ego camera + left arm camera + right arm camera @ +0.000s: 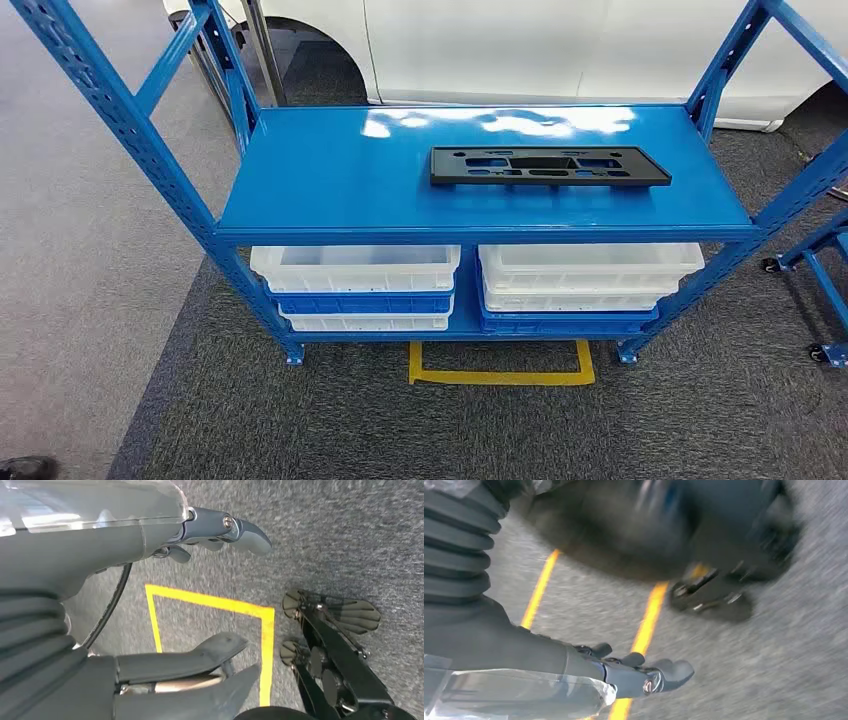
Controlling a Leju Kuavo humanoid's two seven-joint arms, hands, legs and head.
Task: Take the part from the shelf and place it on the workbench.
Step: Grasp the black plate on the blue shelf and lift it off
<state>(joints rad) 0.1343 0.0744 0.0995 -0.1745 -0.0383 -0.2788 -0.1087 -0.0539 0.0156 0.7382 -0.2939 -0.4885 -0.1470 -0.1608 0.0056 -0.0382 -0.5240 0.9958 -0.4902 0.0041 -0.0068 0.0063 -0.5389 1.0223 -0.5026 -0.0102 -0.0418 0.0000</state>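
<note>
A long, flat black part (550, 166) with holes cut in it is seen lying on the top of the blue shelf (330, 180), a little toward the right side, with nothing touching it. White and blue bins (355, 288) are stacked on the lower level, and a yellow tape square (500, 376) is marked on the grey carpet just in front of the shelf. The left hand (200, 595) is hung over the carpet and the yellow tape with its fingers spread apart and nothing held, and the right hand (639, 672) is also seen above the carpet with its fingers loose and nothing held.
</note>
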